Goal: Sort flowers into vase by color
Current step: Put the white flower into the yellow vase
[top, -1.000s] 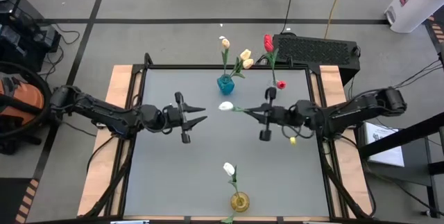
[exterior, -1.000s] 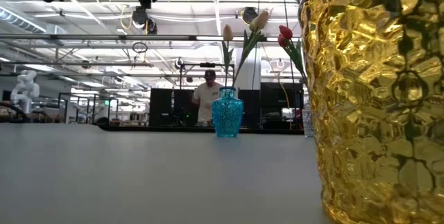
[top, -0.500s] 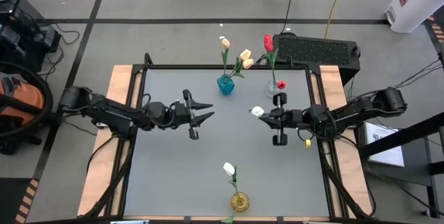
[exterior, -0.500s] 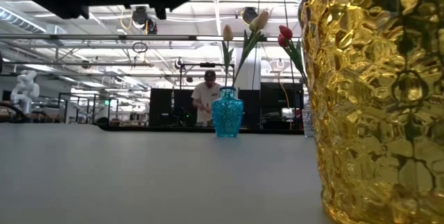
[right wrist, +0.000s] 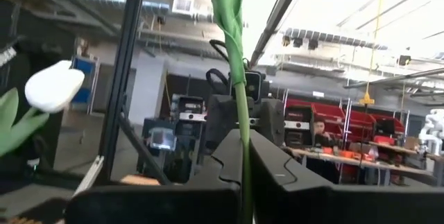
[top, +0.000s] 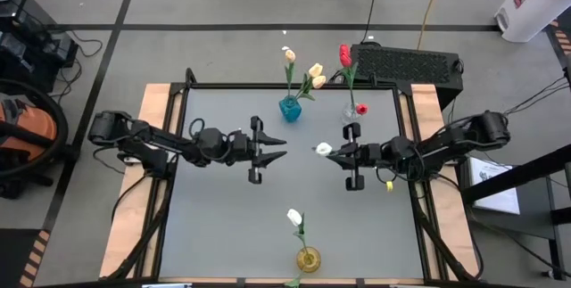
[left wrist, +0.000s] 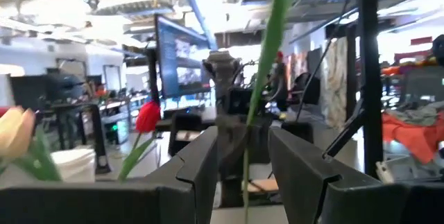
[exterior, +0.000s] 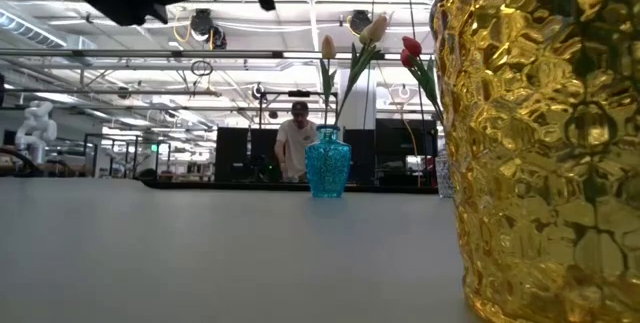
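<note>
The right gripper (top: 350,156) clamps a white tulip (top: 324,149) stem above the grey table (top: 223,217). Facing it, the left gripper (top: 275,151) is spread, empty. Three vases surround them: blue (top: 290,108) with three cream tulips, clear (top: 351,112) with two red, gold (top: 308,259) with one white.

teal vase (top: 290,107), faceted gold vase (exterior: 545,133), grey table (top: 223,208), white tulip (top: 324,149) on green stem.

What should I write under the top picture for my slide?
Right gripper holds a white tulip out toward the open left gripper above the table.
</note>
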You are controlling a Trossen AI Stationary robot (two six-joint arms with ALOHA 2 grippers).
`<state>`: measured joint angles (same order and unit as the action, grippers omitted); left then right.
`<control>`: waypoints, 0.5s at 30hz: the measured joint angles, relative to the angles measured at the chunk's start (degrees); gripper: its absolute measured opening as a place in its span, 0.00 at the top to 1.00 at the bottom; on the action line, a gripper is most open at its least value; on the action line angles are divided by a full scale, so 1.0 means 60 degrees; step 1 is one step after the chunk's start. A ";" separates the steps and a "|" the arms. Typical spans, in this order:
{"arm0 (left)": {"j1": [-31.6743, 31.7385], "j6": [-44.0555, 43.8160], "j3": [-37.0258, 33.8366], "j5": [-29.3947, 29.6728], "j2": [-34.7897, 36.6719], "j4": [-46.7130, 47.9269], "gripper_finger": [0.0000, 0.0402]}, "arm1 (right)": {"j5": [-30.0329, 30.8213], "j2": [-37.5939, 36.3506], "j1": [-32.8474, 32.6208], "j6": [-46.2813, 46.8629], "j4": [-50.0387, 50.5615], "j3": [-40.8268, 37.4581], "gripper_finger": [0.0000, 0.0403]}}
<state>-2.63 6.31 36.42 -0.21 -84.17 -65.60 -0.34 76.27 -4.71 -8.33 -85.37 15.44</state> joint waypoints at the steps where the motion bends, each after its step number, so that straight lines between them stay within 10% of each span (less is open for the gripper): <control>1: 0.0000 0.0005 0.0064 -0.0085 -0.0006 -0.0007 0.66 | 0.0004 0.0153 0.0000 0.0073 -0.0282 0.0000 1.00; 15: 0.0000 -0.0442 0.0340 -0.0247 -0.0021 0.0294 0.66 | -0.0007 0.2071 -0.0109 0.0580 -0.0659 0.1735 1.00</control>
<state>-2.63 3.66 38.46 -1.69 -84.29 -63.83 -0.38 88.69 -5.37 -4.85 -89.33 25.85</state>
